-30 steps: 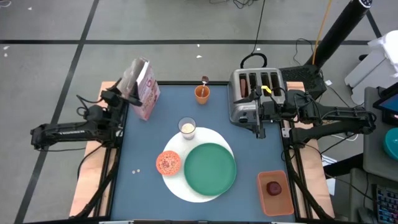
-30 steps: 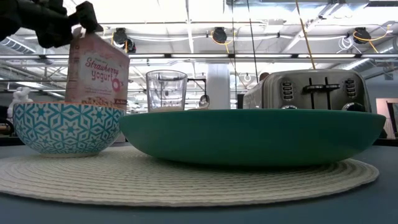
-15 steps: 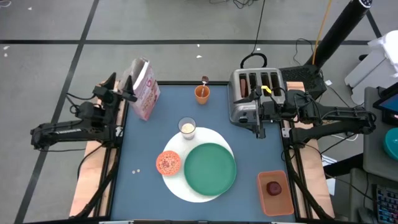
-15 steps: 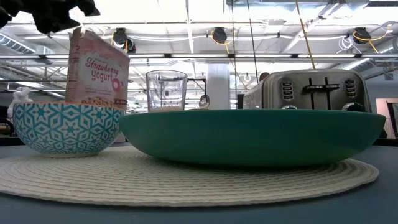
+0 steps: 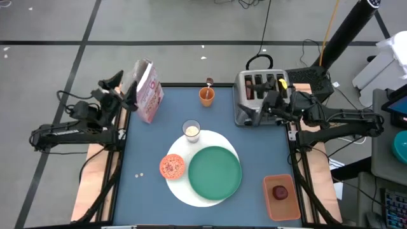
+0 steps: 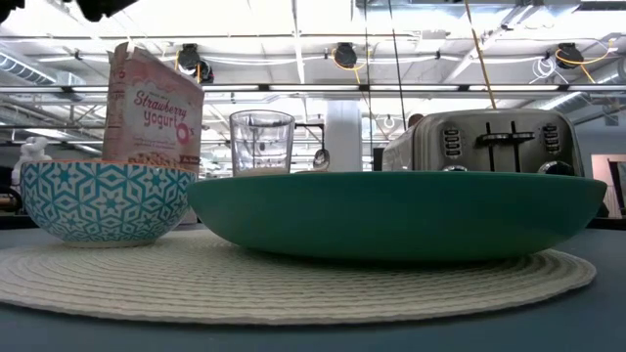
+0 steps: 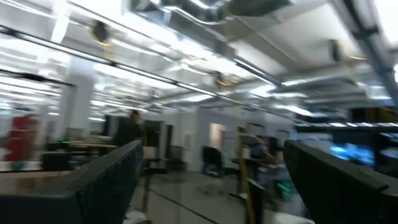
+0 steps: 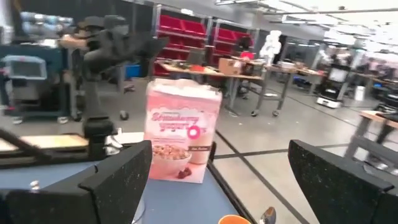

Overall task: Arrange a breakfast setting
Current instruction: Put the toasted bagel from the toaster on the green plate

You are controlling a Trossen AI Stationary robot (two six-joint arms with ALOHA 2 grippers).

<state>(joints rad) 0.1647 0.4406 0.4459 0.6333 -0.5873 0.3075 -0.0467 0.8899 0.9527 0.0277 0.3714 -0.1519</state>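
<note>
The pink cereal box (image 5: pixel 147 90) stands upright on its base at the table's far left, also seen in the right wrist view (image 8: pixel 181 135). My left gripper (image 5: pixel 124 92) hangs open just left of the box's top, tipped upward, touching nothing (image 7: pixel 211 186). My right gripper (image 5: pixel 262 107) is open and level over the toaster's front, pointing toward the box (image 8: pixel 230 186). The green plate (image 5: pixel 215 172) and the cereal-filled bowl (image 5: pixel 172 166) rest on the round white mat (image 5: pixel 210 141). The glass of milk (image 5: pixel 191 131) stands at the mat's far edge.
A silver toaster (image 5: pixel 261 94) stands at the far right. An orange cup with a spoon (image 5: pixel 206 95) sits at the far middle. An orange tray (image 5: pixel 280 205) at the near right holds a dark red fruit (image 5: pixel 280 191). Two crumbs (image 5: pixel 138 175) lie near the left.
My left gripper has risen off the cereal box's top, drawn back toward the table's left edge and tipped upward; the box stands as before. My right gripper has stayed over the toaster and turned a little, from pointing left and somewhat toward the near edge to pointing left.
</note>
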